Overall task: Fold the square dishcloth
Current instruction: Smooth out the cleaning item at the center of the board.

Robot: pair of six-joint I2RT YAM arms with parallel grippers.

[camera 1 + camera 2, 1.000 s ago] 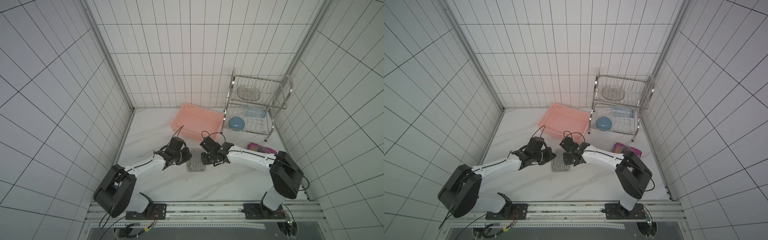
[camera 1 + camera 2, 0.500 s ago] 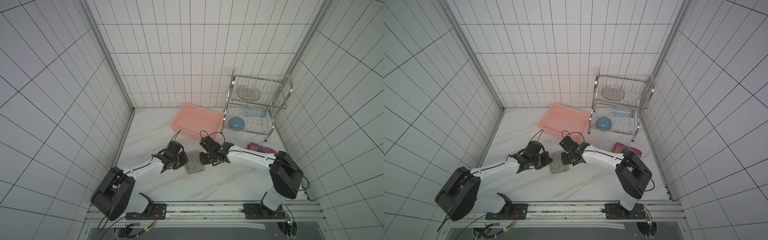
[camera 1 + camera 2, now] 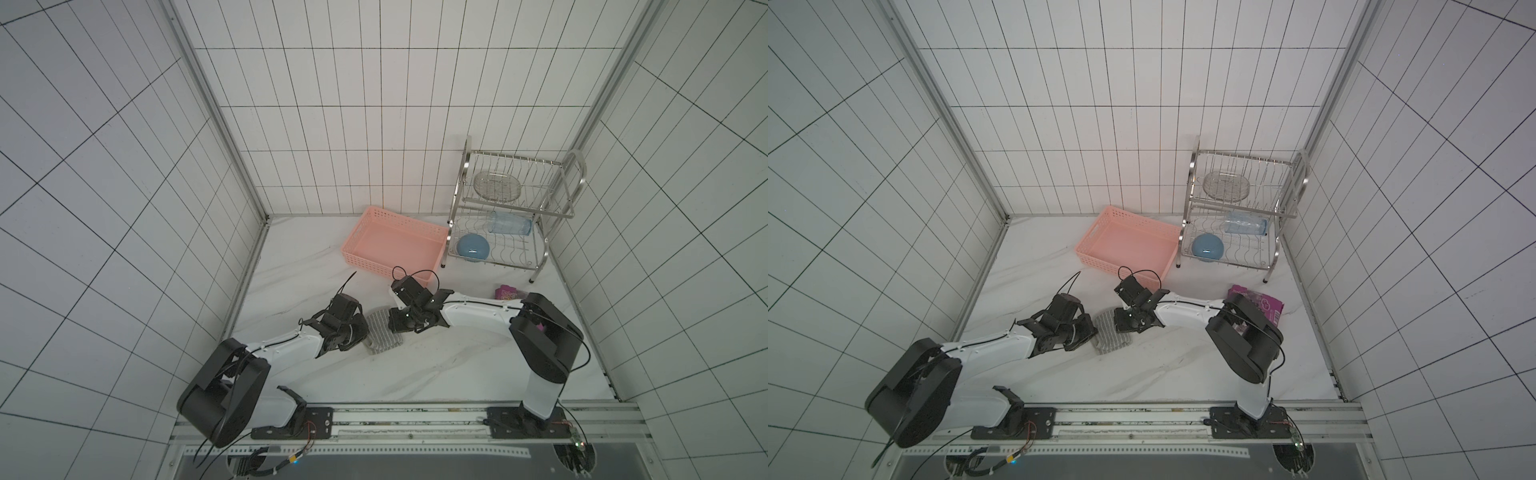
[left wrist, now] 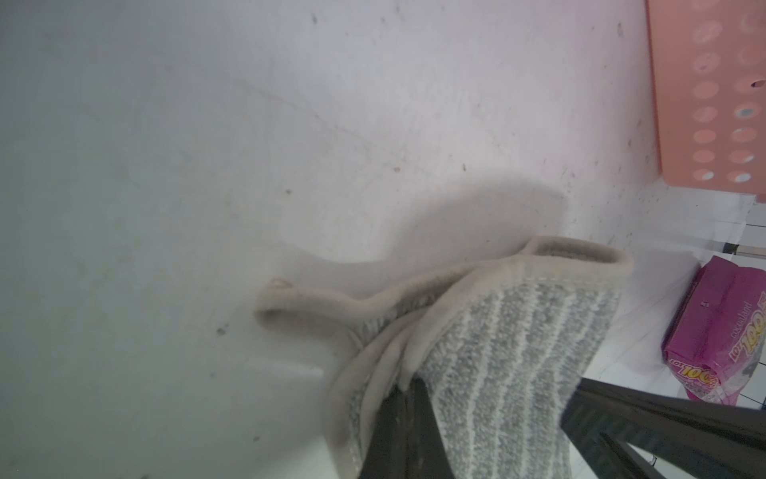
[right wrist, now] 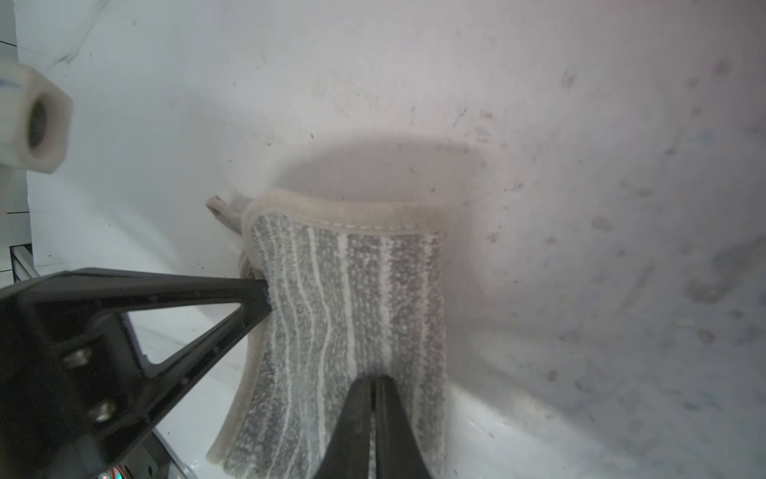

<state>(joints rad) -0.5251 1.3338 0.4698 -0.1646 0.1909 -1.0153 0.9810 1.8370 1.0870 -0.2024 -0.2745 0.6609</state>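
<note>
Dishcloth (image 3: 384, 337), soft grey square fabric w/ thin white stripes, sits on the white marble tabletop (image 3: 419, 376), nearer than the pink plastic basket (image 3: 388, 266). Left gripper (image 4: 408, 392) is pinched tight on its left side, right gripper (image 5: 374, 380) clamped on its far-right edge.

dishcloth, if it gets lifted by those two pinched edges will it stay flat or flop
Probably floppy: the dishcloth buckles and bunches between the left end effector and the right end effector. Likely light, since two thin pinches hold its hem up off the surface. Its fuzzy pile should resist slipping.
</note>
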